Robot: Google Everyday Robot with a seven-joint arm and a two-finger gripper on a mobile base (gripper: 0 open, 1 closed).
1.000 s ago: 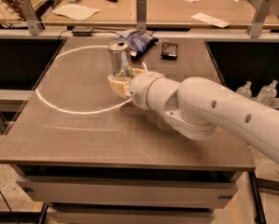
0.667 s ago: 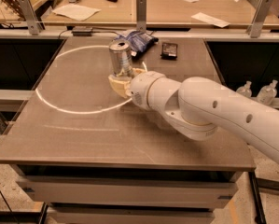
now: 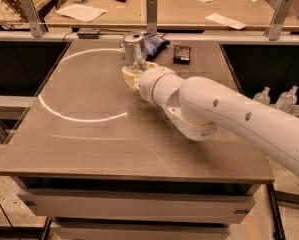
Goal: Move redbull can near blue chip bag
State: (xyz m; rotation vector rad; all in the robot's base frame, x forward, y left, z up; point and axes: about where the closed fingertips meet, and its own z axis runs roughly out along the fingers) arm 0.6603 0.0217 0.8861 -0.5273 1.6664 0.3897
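1. Standing in front of the brown flat-topped table (image 3: 114, 149): the robot's chunky white arm (image 3: 229, 109) comes in from 4 o'clock and reaches up toward the far edge.
2. The cream two-finger gripper (image 3: 135, 67) sits at about 12 o'clock on the tabletop, close to the back edge.
3. It looks clamped tight around the lower part of the slim tall silver metal redbull can (image 3: 133, 45). The fingers cover the can's bottom, so I can't tell whether it's resting on the table or just above it.
4. The can is upright, with its pull-tab top facing up.
5. The small crumpled blue and white foil blue chip bag (image 3: 154, 44) lies just beside the can at its 3 o'clock. They look like they're touching or nearly so, hard to call.
6. A small flat dark rectangular object (image 3: 181, 53) lies on the table at the bag's 3 o'clock, a bit apart from it.
7. A bright curved ring of reflected light (image 3: 79, 116) sweeps across the tabletop at the can's 8 o'clock.
8. Two clear plastic bottles (image 3: 276, 97) stand off the table, way over at 3 o'clock.
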